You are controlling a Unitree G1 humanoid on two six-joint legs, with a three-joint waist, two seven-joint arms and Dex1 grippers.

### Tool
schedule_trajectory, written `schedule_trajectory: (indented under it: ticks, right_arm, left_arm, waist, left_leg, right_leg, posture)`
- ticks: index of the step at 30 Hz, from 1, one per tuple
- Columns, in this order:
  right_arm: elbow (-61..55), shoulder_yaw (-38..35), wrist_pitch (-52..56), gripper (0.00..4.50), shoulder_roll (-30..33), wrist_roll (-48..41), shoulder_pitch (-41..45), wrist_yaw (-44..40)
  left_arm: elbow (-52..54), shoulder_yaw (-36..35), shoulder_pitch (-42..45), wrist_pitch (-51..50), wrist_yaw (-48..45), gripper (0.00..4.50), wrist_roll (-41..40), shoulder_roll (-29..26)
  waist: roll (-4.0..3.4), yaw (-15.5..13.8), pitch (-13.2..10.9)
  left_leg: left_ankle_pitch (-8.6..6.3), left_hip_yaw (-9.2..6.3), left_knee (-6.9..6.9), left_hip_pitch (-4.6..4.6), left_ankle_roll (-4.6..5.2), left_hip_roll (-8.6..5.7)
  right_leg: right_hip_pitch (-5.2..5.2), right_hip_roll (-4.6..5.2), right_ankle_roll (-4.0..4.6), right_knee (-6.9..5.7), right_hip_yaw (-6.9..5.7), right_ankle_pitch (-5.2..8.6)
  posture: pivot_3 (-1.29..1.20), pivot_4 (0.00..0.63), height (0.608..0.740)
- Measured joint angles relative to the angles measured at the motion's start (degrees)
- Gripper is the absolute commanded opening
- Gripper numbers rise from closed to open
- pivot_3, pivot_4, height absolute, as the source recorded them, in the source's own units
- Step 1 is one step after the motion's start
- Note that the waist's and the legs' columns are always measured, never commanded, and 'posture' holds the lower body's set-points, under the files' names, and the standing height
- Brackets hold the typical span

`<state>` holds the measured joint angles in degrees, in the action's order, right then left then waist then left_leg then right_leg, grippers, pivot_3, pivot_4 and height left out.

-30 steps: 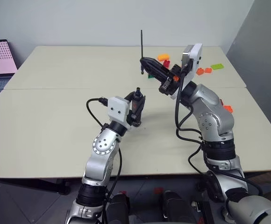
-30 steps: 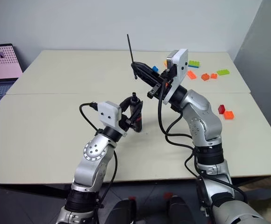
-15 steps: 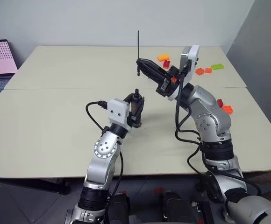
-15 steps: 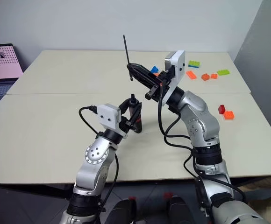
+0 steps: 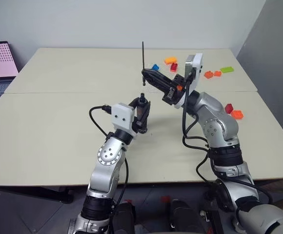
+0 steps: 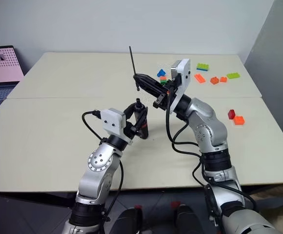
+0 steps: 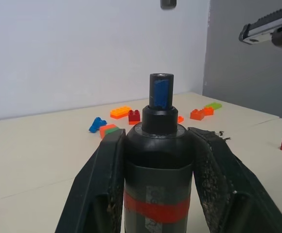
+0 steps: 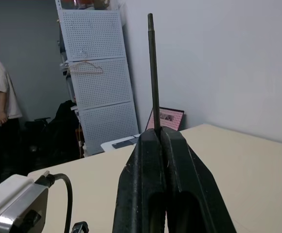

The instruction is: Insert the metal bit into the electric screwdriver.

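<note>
The metal bit (image 5: pixel 143 57), thin, stiff and likely slippery, stands upright clamped low in the right gripper (image 5: pixel 146 74) jaws, above the electric screwdriver (image 5: pixel 142 107) gripped by the left gripper (image 5: pixel 142 115) jaws.

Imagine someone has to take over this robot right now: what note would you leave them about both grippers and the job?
Left gripper: shut on the electric screwdriver, held upright above the table, open socket end on top.
Right gripper: shut on the metal bit, which stands upright, a short end poking out below the fingers.
The bit hangs above the screwdriver, close to over its socket, with a clear gap between them.
Done: both things picked up and brought near each other.
Left: line the bit's lower end up with the socket, lower it in, let go.
</note>
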<state>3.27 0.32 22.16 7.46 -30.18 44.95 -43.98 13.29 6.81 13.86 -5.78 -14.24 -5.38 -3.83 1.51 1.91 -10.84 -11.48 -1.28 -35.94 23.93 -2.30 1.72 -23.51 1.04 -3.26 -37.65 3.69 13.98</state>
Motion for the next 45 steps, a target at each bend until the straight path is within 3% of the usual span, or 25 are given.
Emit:
schedule_trajectory:
  ticks: [45]
  right_arm:
    - [4.4,4.3,-12.9,0.00,-0.7,7.1,-1.6,-3.4]
  left_arm:
    - [0.6,-0.5,0.1,-1.2,-0.1,1.62,-1.0,-0.3]
  waist:
    - [0.00,0.0,0.0]
  left_leg:
    - [0.00,0.00,0.02,-0.01,0.00,0.00]
  right_leg:
    - [0.00,0.00,0.18,0.02,-0.01,0.10]
  posture:
    - [0.00,0.150,0.740]
